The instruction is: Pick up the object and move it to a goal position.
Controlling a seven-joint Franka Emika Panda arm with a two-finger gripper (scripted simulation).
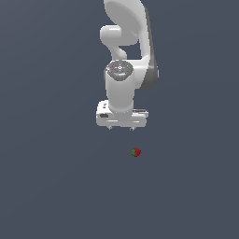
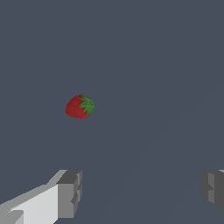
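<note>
I see my claw (image 1: 121, 127) spread and empty, the strawberry (image 1: 136, 151) on the worktop (image 1: 46, 186) just off to one side, so dropping straight down probably misses or knocks it rolling.

A plain dark grey floor (image 1: 56, 186) carries 1 red object (image 1: 136, 152).

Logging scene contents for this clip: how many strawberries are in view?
1. The strawberry lies alone on the grey surface, apart from the open gripper, toward the exterior view's right of it. Nothing seems hidden.
</note>
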